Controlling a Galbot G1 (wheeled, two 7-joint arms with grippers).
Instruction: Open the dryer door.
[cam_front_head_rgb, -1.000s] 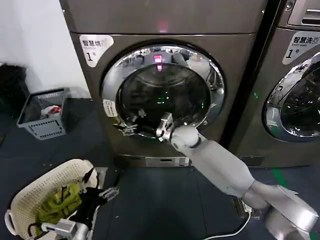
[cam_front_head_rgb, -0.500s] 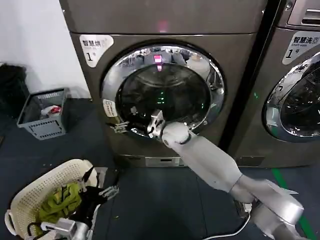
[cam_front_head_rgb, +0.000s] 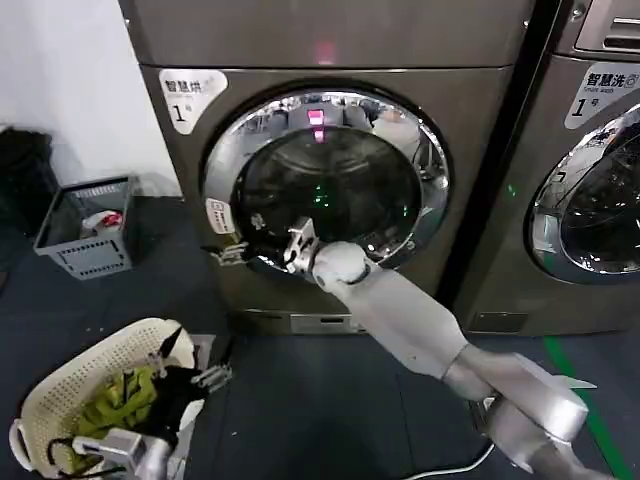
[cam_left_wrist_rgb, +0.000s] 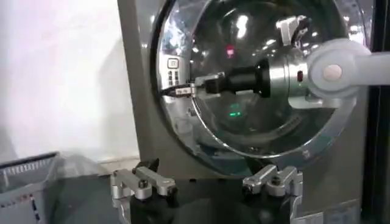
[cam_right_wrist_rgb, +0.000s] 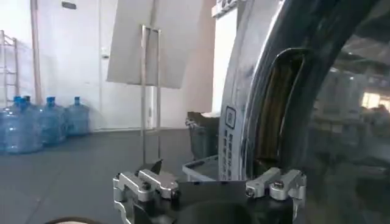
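Left gripper (cam_front_head_rgb: 205, 378), fingers spread, holding nothing, hangs low at 7 o'clock beside the laundry basket (cam_front_head_rgb: 60, 390). Right gripper (cam_front_head_rgb: 232, 252), fingers apart, sits at the 8 o'clock edge of the dryer door (cam_front_head_rgb: 325, 180), not closed on the dryer (cam_front_head_rgb: 180, 210); grip on the rim: none.

Dryer (cam_front_head_rgb: 180, 190) centre, second machine (cam_front_head_rgb: 600, 200) beside it on the right, bin (cam_front_head_rgb: 85, 225) left, laundry basket (cam_front_head_rgb: 60, 400) in front.

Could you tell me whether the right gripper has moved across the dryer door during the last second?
Yes. The right gripper has slid leftward along the dryer door's lower chrome ring, now reaching its left edge.
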